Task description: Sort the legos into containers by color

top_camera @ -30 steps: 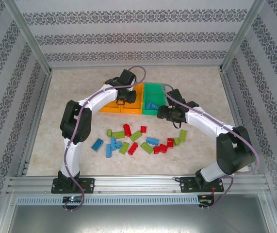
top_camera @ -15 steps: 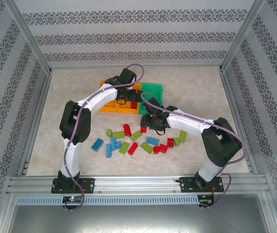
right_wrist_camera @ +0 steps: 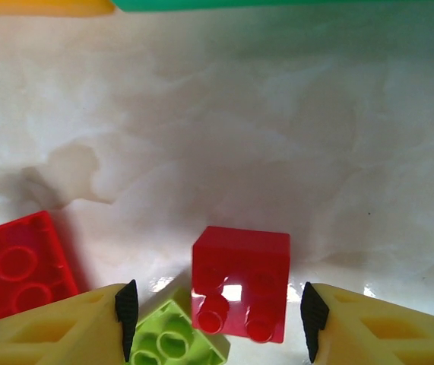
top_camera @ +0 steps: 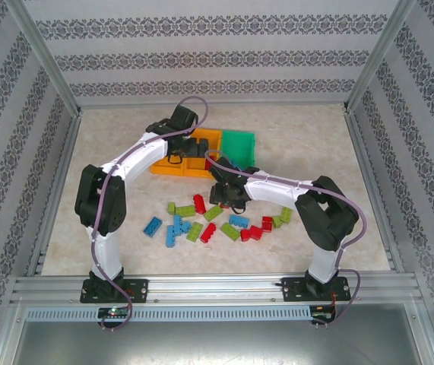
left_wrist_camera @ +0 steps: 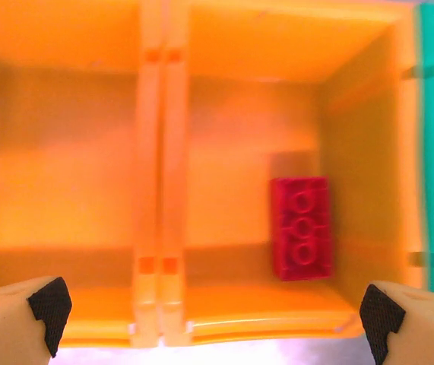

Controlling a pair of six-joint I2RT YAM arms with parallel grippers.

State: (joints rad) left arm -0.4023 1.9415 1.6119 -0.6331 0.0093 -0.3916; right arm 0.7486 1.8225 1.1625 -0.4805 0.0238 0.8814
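While both arms lean out over the pale marbled table (top_camera: 323,152), you will find much of its far middle covered by them. From above, the left arm (top_camera: 137,156) crosses the two orange bins (top_camera: 205,139). The right arm (top_camera: 277,186) cuts off the near side of the green bin (top_camera: 241,143), so you cannot tell its contents.

Your left gripper (left_wrist_camera: 213,308) hangs above the orange pair, jaws spread wide with nothing between them; its wrist view is soft. Your right gripper (right_wrist_camera: 217,308) sits low over the table just near of the bins. Its jaws stand apart on either side of a small red brick (right_wrist_camera: 241,283), with a gap at each side, not gripping it.

The loose bricks (top_camera: 201,224) lie scattered across the near middle of the table in red, blue and lime. One oblong red brick (left_wrist_camera: 301,228) lies flat in the right-hand orange bin, close to its right wall. Beside the straddled brick, a lime brick (right_wrist_camera: 175,338) is cut off by the view's bottom edge. A second red brick (right_wrist_camera: 20,262) lies further left, part hidden by a finger.
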